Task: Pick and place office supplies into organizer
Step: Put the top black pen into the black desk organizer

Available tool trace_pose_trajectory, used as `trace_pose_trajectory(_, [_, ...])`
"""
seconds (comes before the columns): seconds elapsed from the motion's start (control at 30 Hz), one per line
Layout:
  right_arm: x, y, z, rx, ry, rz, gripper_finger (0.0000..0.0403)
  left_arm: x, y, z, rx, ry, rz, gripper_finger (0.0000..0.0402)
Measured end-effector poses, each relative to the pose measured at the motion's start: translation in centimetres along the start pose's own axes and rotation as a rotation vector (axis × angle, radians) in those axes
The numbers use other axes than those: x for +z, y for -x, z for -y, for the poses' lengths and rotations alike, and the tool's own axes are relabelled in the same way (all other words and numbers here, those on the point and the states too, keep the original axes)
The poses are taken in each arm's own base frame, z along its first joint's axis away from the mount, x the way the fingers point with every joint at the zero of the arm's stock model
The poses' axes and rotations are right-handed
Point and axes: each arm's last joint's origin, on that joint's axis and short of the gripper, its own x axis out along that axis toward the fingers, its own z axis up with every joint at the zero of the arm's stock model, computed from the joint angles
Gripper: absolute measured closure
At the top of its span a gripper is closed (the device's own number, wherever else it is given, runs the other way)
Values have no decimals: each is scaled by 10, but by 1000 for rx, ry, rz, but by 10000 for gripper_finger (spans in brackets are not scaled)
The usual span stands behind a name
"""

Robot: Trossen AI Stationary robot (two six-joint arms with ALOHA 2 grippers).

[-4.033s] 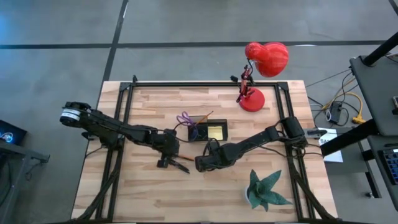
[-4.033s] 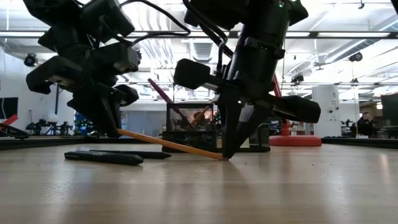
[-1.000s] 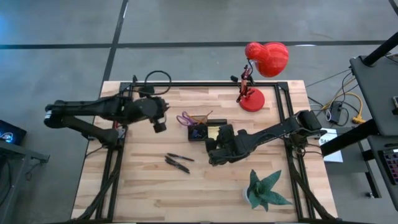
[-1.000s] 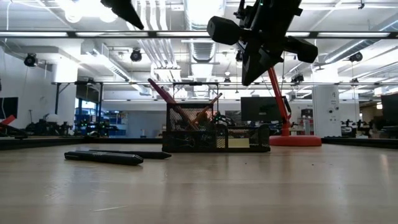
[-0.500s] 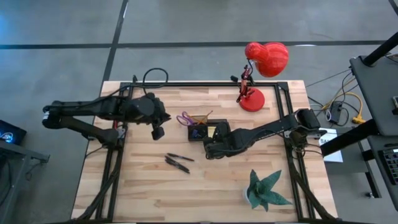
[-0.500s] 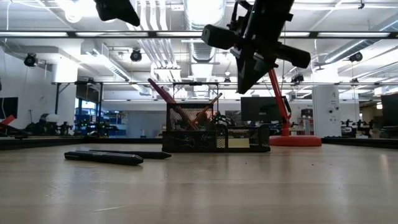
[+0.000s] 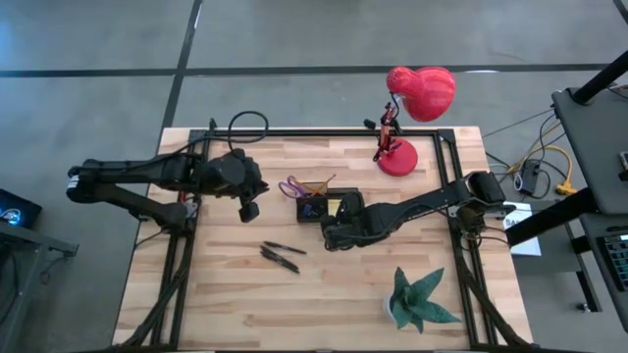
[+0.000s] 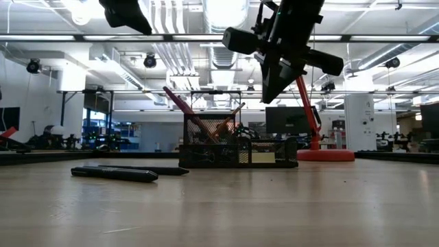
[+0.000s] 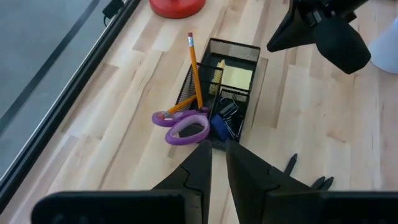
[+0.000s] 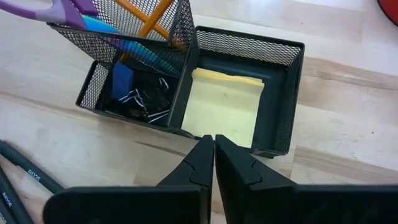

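Observation:
The black mesh organizer (image 7: 327, 207) stands mid-table. The purple-handled scissors (image 9: 183, 124) and an orange pencil (image 9: 194, 68) stick into its tall end compartment and lean on its rim. A yellow sticky-note pad (image 10: 224, 115) lies flat in the low compartment, with dark clips (image 10: 140, 102) beside it. Three dark pens (image 7: 280, 254) lie on the table nearer the front. My left gripper (image 9: 217, 155) hangs high to the organizer's left, with a narrow gap between its fingers and nothing in it. My right gripper (image 10: 214, 146) hovers shut and empty above the organizer's near side.
A red desk lamp (image 7: 402, 147) stands at the far right. A green paper plant (image 7: 417, 299) stands at the near right. Black frame rails (image 7: 191, 196) run along the table's left, far and right sides. Bare wood lies in front of the pens.
My left gripper has rolled about its wrist while rising high beside the organizer's left end. My right gripper has swung a little toward the table's far side, above the organizer's near side. The pens have not moved, but an orange pencil has gone from the table into the organizer.

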Motion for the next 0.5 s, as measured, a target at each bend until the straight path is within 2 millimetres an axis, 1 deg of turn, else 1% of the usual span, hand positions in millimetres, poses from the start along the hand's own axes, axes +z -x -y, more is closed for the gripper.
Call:
trace_pose_trajectory(0.23, [0,0,0,-1,1,0,394,2,-5,2,-10,14,51,367])
trace_pose_trajectory(0.5, [1,0,0,-2,12,0,394,7,-6,3,-24,29,108,367])
